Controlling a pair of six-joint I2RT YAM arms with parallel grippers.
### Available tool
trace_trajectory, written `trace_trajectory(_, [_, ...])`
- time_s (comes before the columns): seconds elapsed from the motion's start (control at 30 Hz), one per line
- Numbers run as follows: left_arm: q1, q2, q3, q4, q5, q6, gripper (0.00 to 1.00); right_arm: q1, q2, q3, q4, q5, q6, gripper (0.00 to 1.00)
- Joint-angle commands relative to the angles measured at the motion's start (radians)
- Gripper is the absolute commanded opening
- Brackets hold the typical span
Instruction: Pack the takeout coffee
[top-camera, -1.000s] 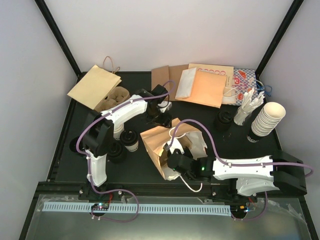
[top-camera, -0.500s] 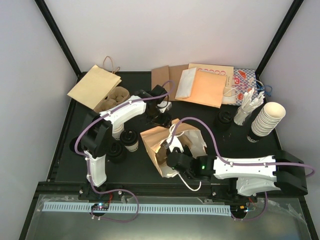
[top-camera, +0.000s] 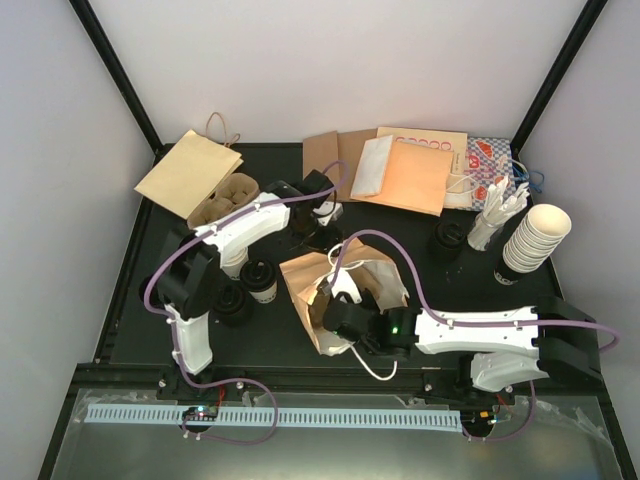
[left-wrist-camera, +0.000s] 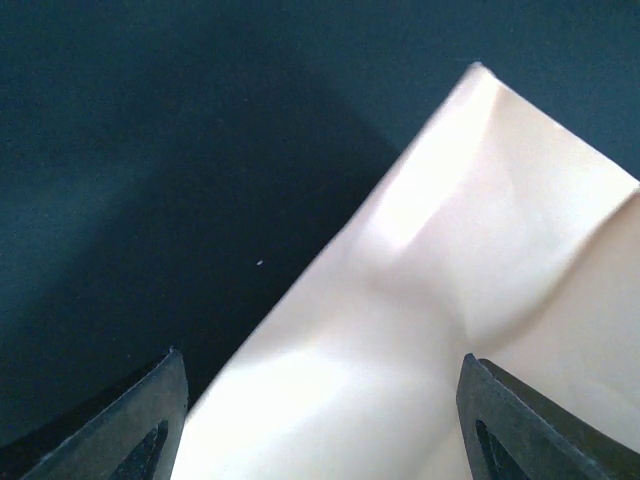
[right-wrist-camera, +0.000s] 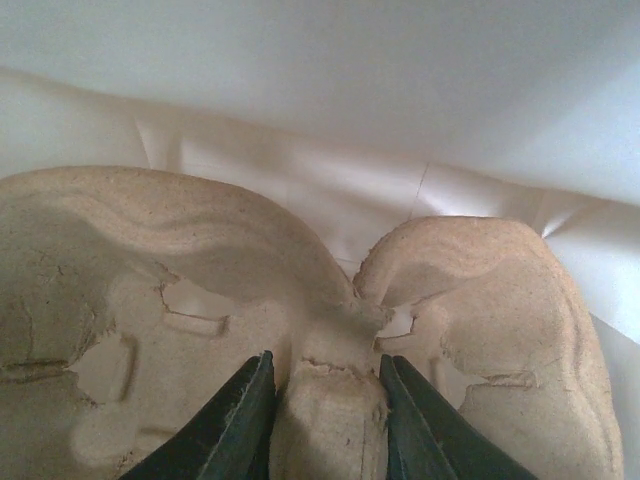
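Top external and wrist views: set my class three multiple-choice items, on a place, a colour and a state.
1. Where is the pulp carrier that the right gripper grips? A. inside the paper bag B. in a sink C. on the floor
2. What colour is the lid on the coffee cup? A. red B. black C. green
3. How does the left gripper stand? A. shut on a cup B. shut on a spoon C. open
Key: 1 A, the bag's pale walls surround it; 2 B, it is dark; 3 C, its fingers stand wide apart.
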Motion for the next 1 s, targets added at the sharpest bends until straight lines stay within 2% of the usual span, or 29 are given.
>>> trace_trajectory(0.0, [-0.022, -0.104, 0.017, -0.03, -0.033, -0.005, 0.78, -0.01, 0.002, 0.014, -0.039, -0.007, 0.026, 0.31])
trace_trajectory(0.23, [-0.02, -0.26, 0.079, -0.065, -0.116, 0.007, 0.93, -0.017, -0.002, 0.013, -0.062, -0.021, 0.034, 0.31])
trace_trajectory(0.33, [-0.018, -0.326, 0.138, -0.13, -0.177, 0.029, 0.99, -0.024, -0.009, 0.019, -0.066, -0.035, 0.032, 0.31])
trace_trajectory(0.43, [-0.02, -0.407, 0.183, -0.182, -0.229, 0.036, 0.99, -0.034, -0.014, 0.032, -0.076, -0.049, 0.028, 0.31])
trace_trajectory(0.5, [-0.023, -0.486, 0.161, -0.188, -0.223, 0.035, 0.96, -0.043, -0.017, 0.043, -0.085, -0.059, 0.023, 0.31])
trace_trajectory(0.67, [-0.068, -0.798, -0.072, -0.046, -0.12, 0.056, 0.86, -0.066, -0.012, 0.067, -0.098, -0.08, 0.012, 0.31])
trace_trajectory(0.73, [-0.119, -0.919, -0.176, 0.03, -0.104, 0.042, 0.82, -0.078, -0.008, 0.077, -0.102, -0.089, 0.009, 0.3])
trace_trajectory(0.87, [-0.32, -1.106, -0.364, 0.187, -0.08, 0.032, 0.78, -0.096, -0.003, 0.093, -0.112, -0.113, 0.008, 0.3])
trace_trajectory(0.97, [-0.521, -1.155, -0.441, 0.227, -0.176, 0.054, 0.76, -0.11, -0.001, 0.105, -0.116, -0.136, 0.007, 0.3])
